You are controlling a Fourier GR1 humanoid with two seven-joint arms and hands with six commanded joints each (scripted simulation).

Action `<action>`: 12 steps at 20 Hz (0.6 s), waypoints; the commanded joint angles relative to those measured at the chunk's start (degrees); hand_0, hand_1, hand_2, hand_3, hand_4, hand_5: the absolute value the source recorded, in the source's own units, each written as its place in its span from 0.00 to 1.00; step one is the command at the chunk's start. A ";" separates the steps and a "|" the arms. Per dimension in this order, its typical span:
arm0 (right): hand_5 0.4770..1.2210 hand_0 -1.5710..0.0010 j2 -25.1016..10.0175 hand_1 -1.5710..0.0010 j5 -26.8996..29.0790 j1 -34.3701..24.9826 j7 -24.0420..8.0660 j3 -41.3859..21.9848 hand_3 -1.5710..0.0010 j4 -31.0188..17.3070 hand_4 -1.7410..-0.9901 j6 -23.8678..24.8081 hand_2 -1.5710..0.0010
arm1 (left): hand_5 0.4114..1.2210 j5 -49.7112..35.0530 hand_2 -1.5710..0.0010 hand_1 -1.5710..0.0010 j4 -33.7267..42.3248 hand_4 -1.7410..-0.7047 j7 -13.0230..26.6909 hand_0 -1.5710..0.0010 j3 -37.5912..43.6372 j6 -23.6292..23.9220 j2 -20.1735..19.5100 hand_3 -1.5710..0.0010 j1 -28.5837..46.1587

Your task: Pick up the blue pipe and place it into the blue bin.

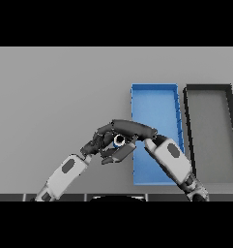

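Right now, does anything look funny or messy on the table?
Nothing is spilled or broken. The blue bin and the dark bin sit straight, side by side. The one odd thing: both hands bunch together left of the blue bin, left hand and right hand crowding the blue pipe.

1. The place reads as a bare sorting or test bench: a plain grey table (55, 97).
2. Two open bins sit side by side, a blue bin (154, 104) and a dark bin (212, 131).
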State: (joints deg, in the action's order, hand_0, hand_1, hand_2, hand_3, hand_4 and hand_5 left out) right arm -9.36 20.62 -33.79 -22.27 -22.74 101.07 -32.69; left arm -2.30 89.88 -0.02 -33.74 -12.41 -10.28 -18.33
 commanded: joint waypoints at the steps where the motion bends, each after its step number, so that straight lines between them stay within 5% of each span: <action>1: 0.17 0.36 0.20 0.35 1.58 0.19 -1.13 0.03 0.47 -0.19 0.27 0.45 0.35 | 0.96 -1.11 0.37 0.36 -0.31 0.08 -1.65 0.34 0.57 0.03 0.89 0.60 0.19; 3: 0.31 0.23 0.54 0.22 3.06 0.31 -2.82 0.04 0.30 0.02 0.33 1.65 0.22 | 0.98 -4.33 0.24 0.23 0.48 0.05 -3.75 0.22 1.33 -0.69 1.76 0.67 1.62; 7: 0.72 0.09 1.03 0.09 -1.18 1.87 1.65 -0.64 0.12 1.00 0.38 2.57 0.09 | 0.99 -4.69 0.10 0.09 0.23 0.02 -3.15 0.09 1.22 -0.91 2.38 0.63 1.61; 9: 0.82 0.06 1.72 0.06 -4.63 2.30 6.01 -1.30 0.08 0.77 0.37 2.02 0.06 | 0.99 -4.30 0.06 0.07 0.42 0.01 -2.66 0.06 1.26 -1.06 1.67 0.65 1.13; 12: 0.91 0.03 2.67 0.03 -3.24 2.58 3.16 -0.36 0.04 1.01 0.36 0.69 0.03 | 1.00 -4.03 0.03 0.14 0.28 0.01 -3.29 0.05 0.66 -1.23 0.57 0.68 0.84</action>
State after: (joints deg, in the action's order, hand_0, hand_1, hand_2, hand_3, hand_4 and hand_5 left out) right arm -6.69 17.28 -31.18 -19.19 -23.11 102.05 -32.16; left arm -6.43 90.19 -3.79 -33.09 -13.80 -9.70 -17.48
